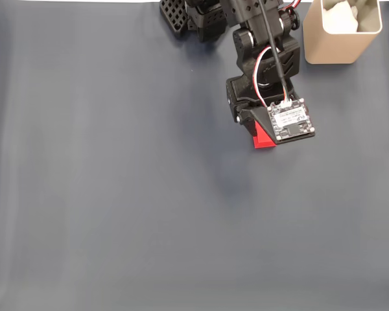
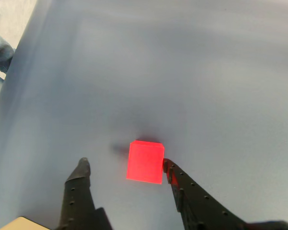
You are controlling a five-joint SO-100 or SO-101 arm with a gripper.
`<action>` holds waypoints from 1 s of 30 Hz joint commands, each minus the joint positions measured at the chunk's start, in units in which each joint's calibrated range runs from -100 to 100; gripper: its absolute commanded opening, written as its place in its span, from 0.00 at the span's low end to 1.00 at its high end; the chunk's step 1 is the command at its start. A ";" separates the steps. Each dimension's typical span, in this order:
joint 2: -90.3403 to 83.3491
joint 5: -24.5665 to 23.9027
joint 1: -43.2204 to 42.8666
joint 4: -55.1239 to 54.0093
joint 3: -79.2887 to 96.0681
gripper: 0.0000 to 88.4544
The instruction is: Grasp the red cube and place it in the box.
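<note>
**Desk:** Where is the red cube (image 2: 145, 162) in this shot?

**Photographer:** On the dark grey mat (image 1: 117, 194), right of the middle, well away from its top edge. The wrist view shows it between the two black fingers of the gripper (image 2: 125, 165). The right-hand finger touches or nearly touches its side, while the left-hand fingertip (image 2: 82, 166) stands apart from it. The jaws are spread, pinching nothing.

**Desk:** Which step is that?

**Photographer:** By my reading, the grasp itself: the gripper is placed round the cube but not closed. The next move calls for closing the jaws squarely on it, then a lift and a carry to the tan box (image 1: 340, 48), which stands at the mat's top right corner in the fixed view, well apart from the cube.

**Desk:** Any legible writing?

**Photographer:** None. A small circuit board (image 1: 290, 121) sits on the arm, too small to read.
</note>
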 commanded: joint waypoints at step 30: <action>-0.28 2.25 -1.44 2.37 -4.51 0.10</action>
